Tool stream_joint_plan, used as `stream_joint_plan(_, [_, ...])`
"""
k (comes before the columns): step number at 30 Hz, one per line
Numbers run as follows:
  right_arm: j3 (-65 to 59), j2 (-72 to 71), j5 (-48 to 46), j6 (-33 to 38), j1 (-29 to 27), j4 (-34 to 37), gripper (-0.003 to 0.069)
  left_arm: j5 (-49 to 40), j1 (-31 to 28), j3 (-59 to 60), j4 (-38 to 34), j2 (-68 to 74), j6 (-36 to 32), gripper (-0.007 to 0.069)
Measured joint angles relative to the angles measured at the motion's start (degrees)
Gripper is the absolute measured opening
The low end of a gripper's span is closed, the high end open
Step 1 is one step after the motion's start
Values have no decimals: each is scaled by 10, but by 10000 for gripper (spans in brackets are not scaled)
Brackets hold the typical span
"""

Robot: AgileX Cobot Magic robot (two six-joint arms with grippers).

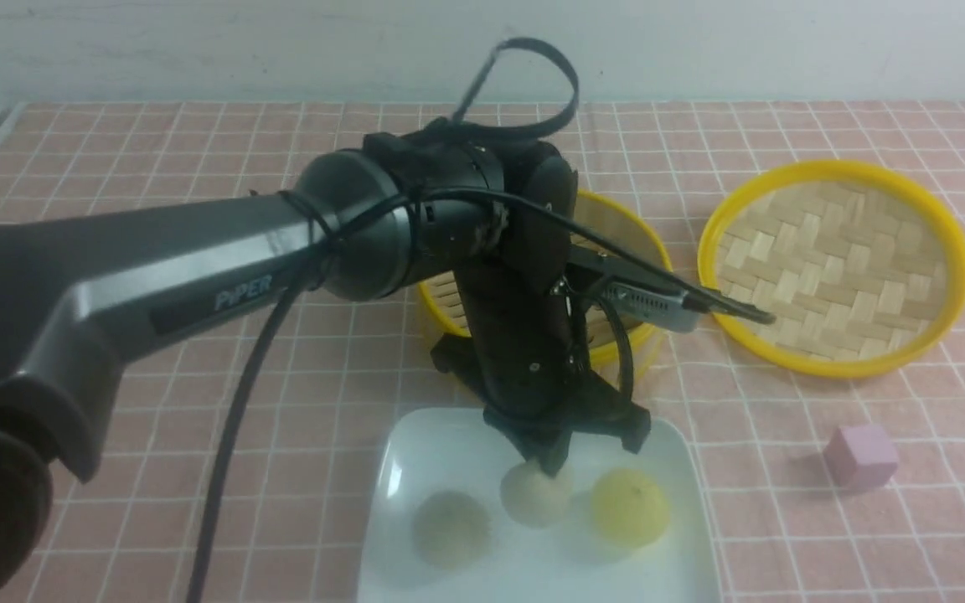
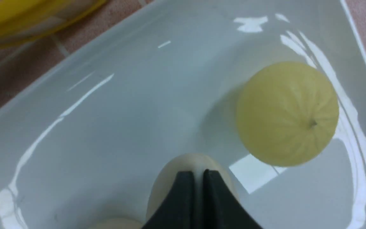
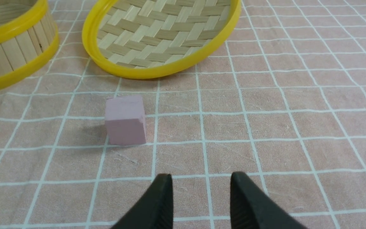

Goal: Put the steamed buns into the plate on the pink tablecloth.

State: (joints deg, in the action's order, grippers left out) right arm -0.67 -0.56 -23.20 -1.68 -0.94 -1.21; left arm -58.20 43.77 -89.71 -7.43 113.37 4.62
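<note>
The grey steamed bun (image 1: 451, 528) and the beige steamed bun (image 1: 535, 496) are lying in the plate (image 1: 399, 452) on the pink tablecloth (image 1: 156, 402), beside a yellow ball (image 1: 631, 507). The left end effector (image 1: 546, 466) is hovering closed, gripping nothing, its tips seemingly touching the beige bun. The right end effector (image 3: 201, 197) is hanging parted near a cube (image 3: 125, 121).

Soft, even light is casting faint shadows. White glare is streaking the plate (image 2: 122, 133) in the left wrist view's upper right.
</note>
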Motion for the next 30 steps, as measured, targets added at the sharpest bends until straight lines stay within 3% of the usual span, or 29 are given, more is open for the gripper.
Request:
stream_joint_plan(8, [0, 0, 0, 0, 0, 0, 240, 32, 0, 0, 9, 19, 24, 81])
stream_joint_plan(17, [0, 0, 0, 0, 0, 0, 240, -32, 0, -46, 33, 17, 56, 320])
stream_joint_plan(21, [0, 0, 0, 0, 0, -1, 240, -64, 0, -96, 46, 14, 67, 355])
stream_joint_plan(25, [0, 0, 0, -1, 0, -1, 240, -111, 0, -162, 91, -9, 101, 288])
stream_joint_plan(30, [0, 0, 0, -6, 0, 0, 240, -121, 0, -204, 159, -85, 125, 94])
